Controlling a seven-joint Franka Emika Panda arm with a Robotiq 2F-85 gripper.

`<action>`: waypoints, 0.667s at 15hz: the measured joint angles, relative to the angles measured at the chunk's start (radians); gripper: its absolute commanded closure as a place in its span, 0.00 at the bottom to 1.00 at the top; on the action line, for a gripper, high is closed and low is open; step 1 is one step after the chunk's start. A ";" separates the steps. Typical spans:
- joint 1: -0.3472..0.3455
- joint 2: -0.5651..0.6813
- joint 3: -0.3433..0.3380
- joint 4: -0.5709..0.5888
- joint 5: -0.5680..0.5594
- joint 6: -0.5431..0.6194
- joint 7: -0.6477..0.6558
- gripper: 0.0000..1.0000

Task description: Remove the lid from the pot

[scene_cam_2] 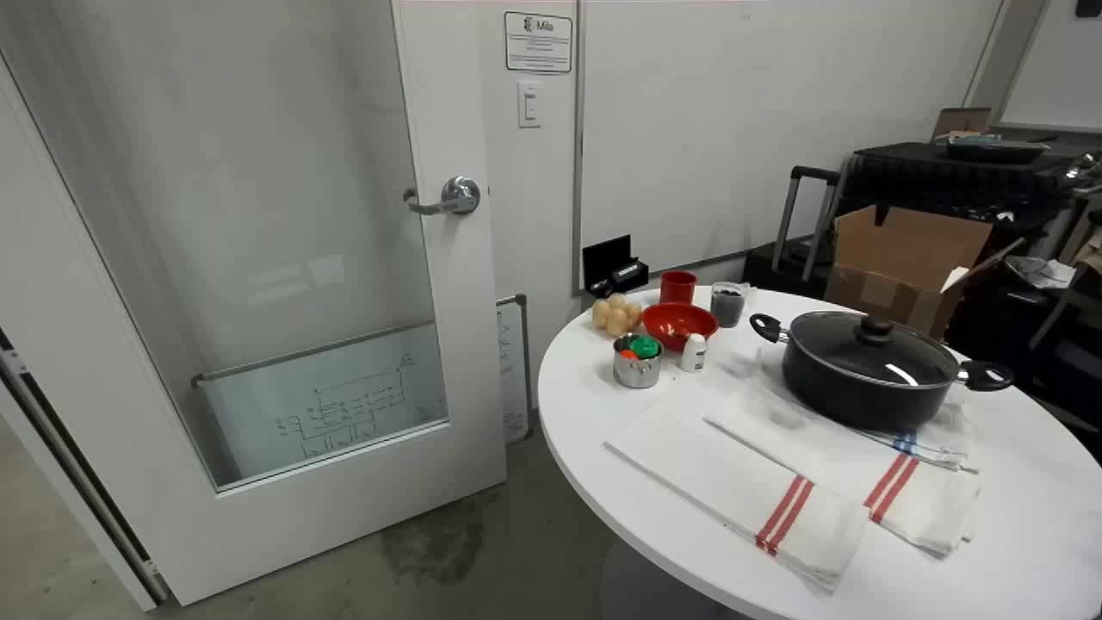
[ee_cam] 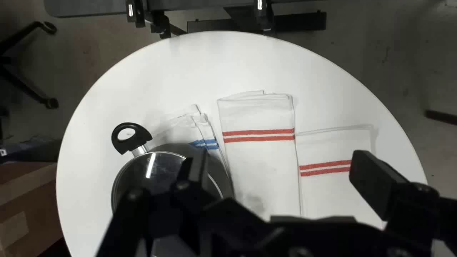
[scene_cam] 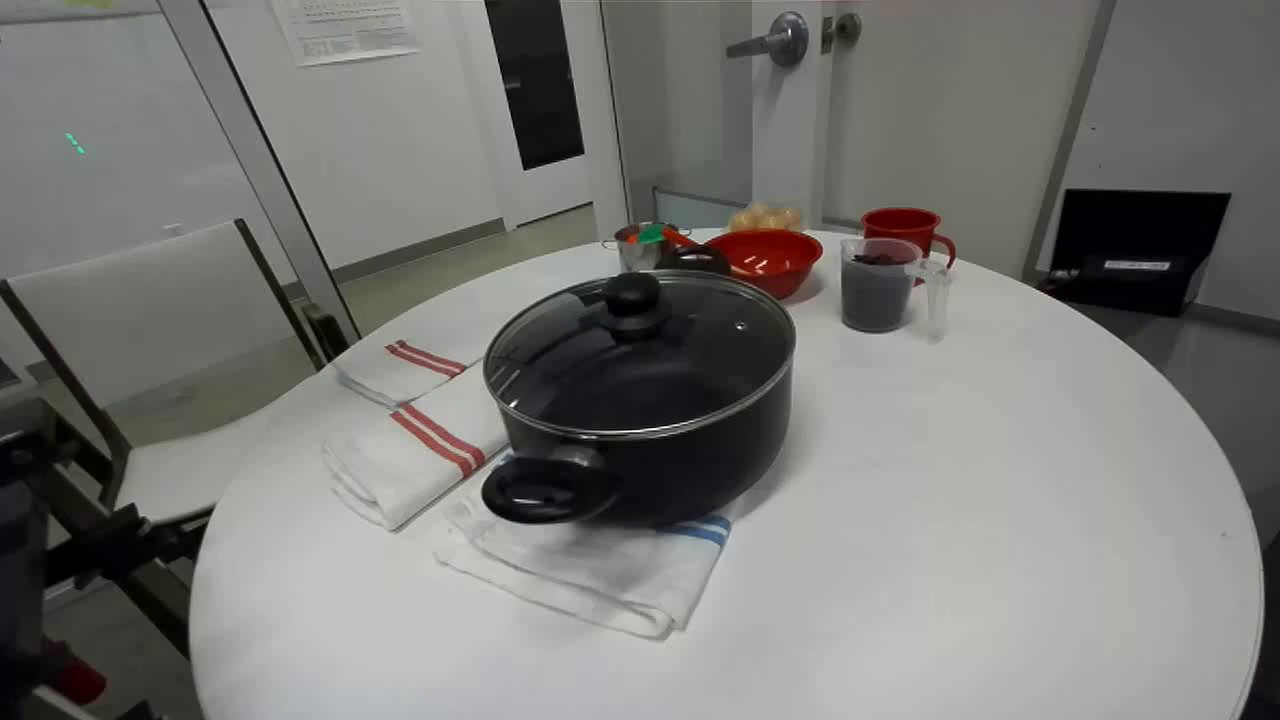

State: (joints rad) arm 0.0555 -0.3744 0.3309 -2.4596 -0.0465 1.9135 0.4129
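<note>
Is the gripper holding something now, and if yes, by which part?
Nothing is held: the gripper is open in the wrist view, and the lid rests on the pot, its knob untouched.

Glass lid (scene_cam: 640, 365) level atop black pot (scene_cam: 680, 470)

Tool (ee_cam: 278, 167) w/ fingers (ee_cam: 375, 182) wide apart

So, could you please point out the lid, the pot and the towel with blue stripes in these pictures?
Lid (scene_cam: 640, 367), in an exterior view: on its transparent glass.
Pot (scene_cam_2: 852, 402), in an exterior view: on its black side wall.
Towel with blue stripes (scene_cam: 600, 573), in an exterior view: on its plain white cloth.
</note>
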 measured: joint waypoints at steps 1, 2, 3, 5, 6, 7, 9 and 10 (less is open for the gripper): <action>0.000 0.000 0.000 0.000 0.000 0.000 0.000 0.00; 0.000 0.000 0.000 0.000 0.000 0.000 0.000 0.00; 0.000 0.000 0.000 0.000 0.000 0.000 0.000 0.00; 0.000 0.000 0.000 0.000 0.000 0.000 0.000 0.00; 0.000 0.000 0.000 0.000 0.000 0.000 0.000 0.00; 0.000 0.000 0.000 0.000 0.000 0.000 0.000 0.00; 0.003 0.000 -0.003 0.000 0.000 0.000 0.000 0.00; 0.008 0.001 -0.008 0.000 0.000 0.000 0.000 0.00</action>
State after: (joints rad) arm 0.0632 -0.3739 0.3226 -2.4597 -0.0465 1.9135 0.4129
